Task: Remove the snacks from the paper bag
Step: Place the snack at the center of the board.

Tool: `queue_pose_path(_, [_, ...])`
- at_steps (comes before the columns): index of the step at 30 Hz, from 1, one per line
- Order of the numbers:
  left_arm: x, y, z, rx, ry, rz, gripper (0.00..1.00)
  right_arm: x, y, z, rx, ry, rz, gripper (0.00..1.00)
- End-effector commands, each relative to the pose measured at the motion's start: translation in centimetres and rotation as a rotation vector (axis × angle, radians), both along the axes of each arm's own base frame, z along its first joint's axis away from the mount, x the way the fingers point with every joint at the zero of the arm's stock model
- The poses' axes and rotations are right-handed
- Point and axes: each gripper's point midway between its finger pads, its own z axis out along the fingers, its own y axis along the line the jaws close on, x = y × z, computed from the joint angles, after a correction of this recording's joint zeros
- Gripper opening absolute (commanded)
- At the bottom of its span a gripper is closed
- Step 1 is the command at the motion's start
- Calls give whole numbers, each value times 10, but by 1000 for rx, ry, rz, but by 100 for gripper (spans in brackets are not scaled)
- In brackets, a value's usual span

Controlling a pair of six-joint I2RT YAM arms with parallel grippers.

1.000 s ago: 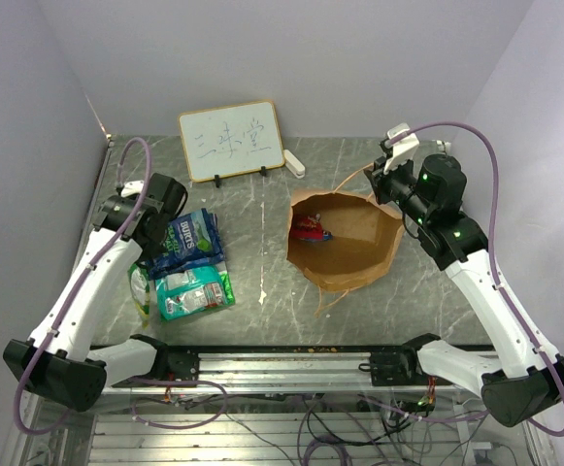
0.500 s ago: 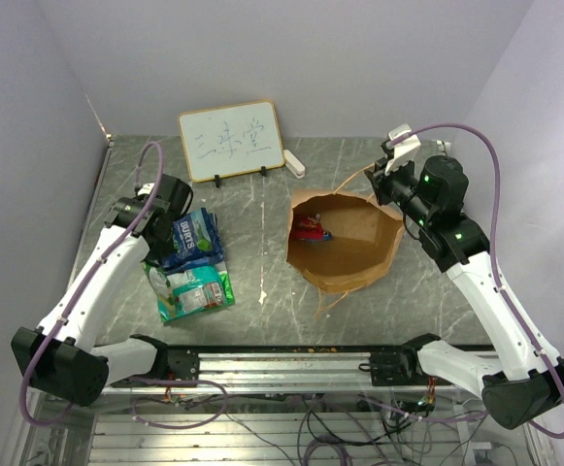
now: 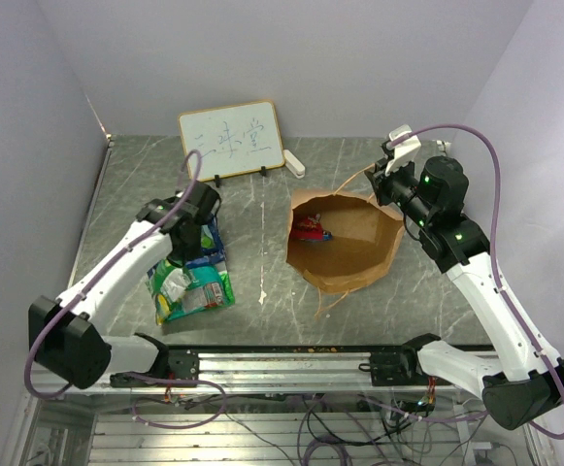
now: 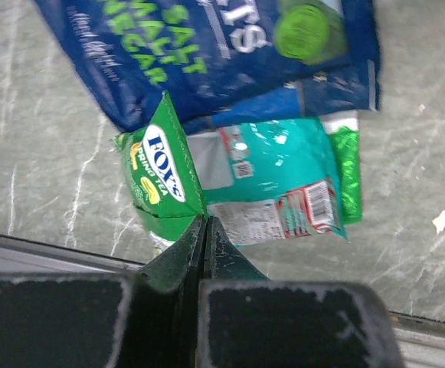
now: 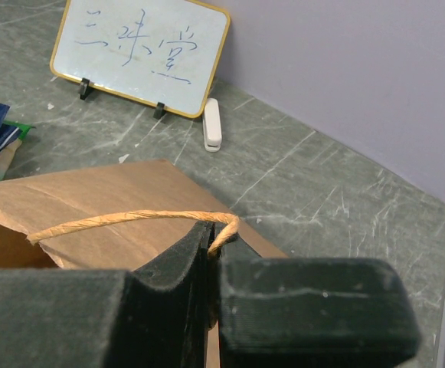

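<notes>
Paper bag (image 3: 348, 254) stood mouth-up near right edge, right gripper (image 5: 211, 234) pinching its handle (image 5: 122, 218); left gripper (image 4: 205, 224) closed on green packet (image 4: 165, 172) labelled "FOX'S SPRING TEA".

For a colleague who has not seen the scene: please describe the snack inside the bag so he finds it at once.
In the top view, find the brown paper bag right of centre, its mouth open. Inside, by its left wall, lies a small red-pink packet. It alone is bagged; the blue and green packets lie outside, further left.

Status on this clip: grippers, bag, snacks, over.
Left gripper shut on green packet. Right gripper pinching paper bag handle. Red packet inside bag. Nothing blocking.
</notes>
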Motion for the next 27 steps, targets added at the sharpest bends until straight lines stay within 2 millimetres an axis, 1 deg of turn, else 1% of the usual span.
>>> queue_pose_path(1, [13,-33,-9,3,-22,-43,7,-3,1,2,10,-4,2,3])
queue_pose_path(4, [15,-40,-26,39,19,-56,7,-4,-1,2,8,-4,-3,3])
queue_pose_path(8, [20,-52,-40,51,51,-90,7,-5,-1,0,4,0,-3,3])
queue_pose_path(14, [25,-87,-55,36,69,-202,7,-6,-1,-3,9,6,0,3])
queue_pose_path(16, [23,-96,-61,46,78,-235,7,-5,0,-2,9,7,3,3])
queue_pose_path(18, [21,-97,-68,54,95,-253,7,-5,0,-1,8,7,5,3])
queue_pose_path(20, [20,-95,-73,70,106,-260,7,-5,0,-1,5,6,4,3])
queue_pose_path(24, [14,-98,-78,44,134,-268,7,-6,-2,-3,0,6,-2,3])
queue_pose_path(27, [8,-89,-76,76,152,-237,10,-6,-2,-4,2,8,-3,3])
